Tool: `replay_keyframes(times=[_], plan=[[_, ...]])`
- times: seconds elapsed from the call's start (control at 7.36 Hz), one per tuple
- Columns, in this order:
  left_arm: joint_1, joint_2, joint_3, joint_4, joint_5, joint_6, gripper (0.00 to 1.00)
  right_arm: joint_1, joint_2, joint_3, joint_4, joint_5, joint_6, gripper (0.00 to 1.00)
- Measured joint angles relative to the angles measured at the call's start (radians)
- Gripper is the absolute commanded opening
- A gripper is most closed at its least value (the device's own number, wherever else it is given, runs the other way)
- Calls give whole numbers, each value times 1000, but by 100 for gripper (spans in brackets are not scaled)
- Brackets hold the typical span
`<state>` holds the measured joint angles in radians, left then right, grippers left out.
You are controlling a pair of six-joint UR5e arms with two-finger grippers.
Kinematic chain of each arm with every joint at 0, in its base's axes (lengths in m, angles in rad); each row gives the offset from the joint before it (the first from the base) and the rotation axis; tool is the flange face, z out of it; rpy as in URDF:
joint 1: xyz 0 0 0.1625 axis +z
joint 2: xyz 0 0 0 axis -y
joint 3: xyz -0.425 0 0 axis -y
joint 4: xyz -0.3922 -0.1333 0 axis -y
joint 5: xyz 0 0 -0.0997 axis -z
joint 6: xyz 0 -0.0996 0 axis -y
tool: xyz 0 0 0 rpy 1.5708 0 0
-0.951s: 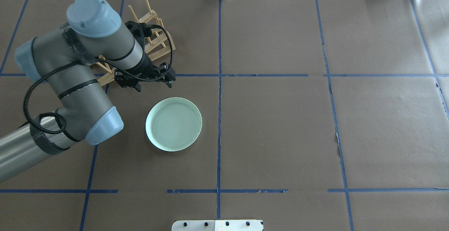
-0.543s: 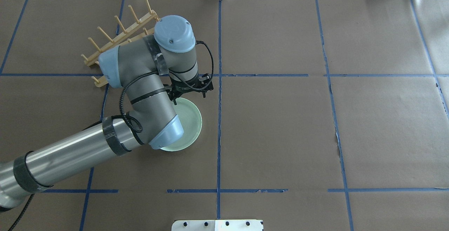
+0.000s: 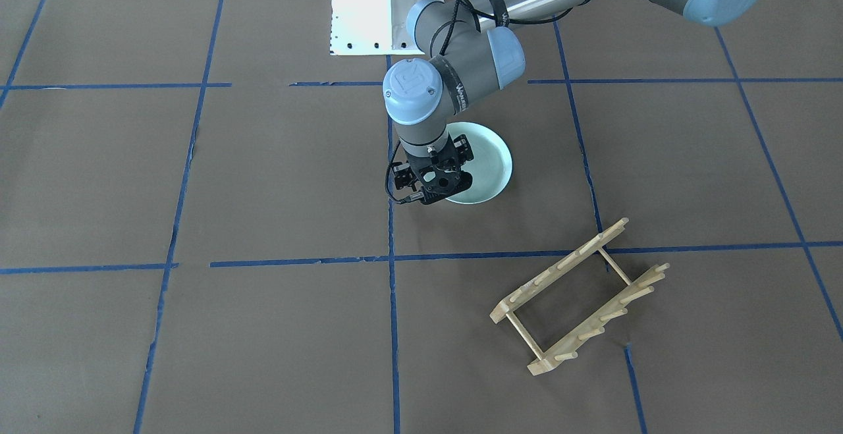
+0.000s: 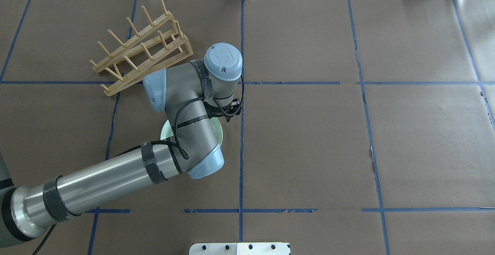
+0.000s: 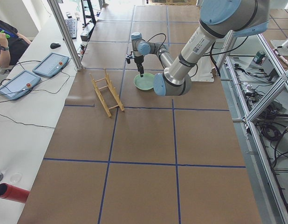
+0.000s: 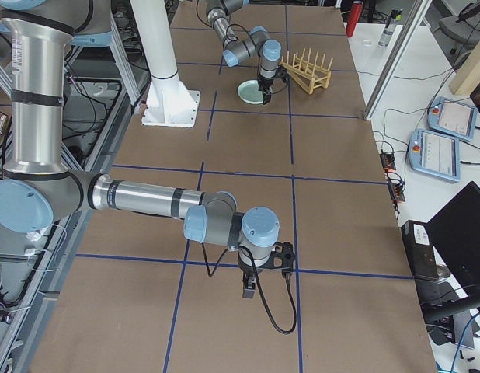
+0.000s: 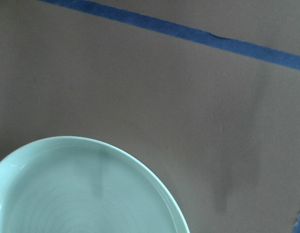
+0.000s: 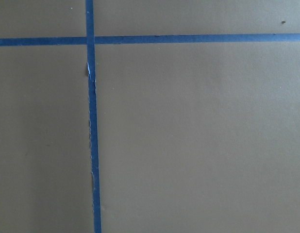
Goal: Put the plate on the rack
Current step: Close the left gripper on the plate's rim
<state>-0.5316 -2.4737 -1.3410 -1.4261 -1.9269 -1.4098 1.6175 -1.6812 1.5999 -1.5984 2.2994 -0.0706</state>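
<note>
Left end effector (image 3: 433, 187) moved above one plate (image 3: 490, 164); one rack (image 3: 579, 296) apart.

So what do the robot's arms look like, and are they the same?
Yes, twins. The left arm and right arm are silver-grey tubes with light blue caps at the joints, black bands and a looping black cable. The left pincer is black.

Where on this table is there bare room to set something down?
Bare: the table's right half past the centre tape line, and the strip between plate and rack. Crowded: over the plate, under the left arm.
</note>
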Motion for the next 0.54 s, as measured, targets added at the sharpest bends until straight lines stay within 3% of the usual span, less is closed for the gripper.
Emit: replay_keyframes(times=[0.14, 0.27, 0.54], plan=[[9, -1, 3, -2, 5, -1, 30, 0, 0, 0, 0, 0, 0, 100], [16, -2, 3, -4, 7, -1, 16, 0, 0, 0, 0, 0, 0, 100], [21, -3, 0, -7, 8, -1, 0, 0, 0, 0, 0, 0, 0, 100]])
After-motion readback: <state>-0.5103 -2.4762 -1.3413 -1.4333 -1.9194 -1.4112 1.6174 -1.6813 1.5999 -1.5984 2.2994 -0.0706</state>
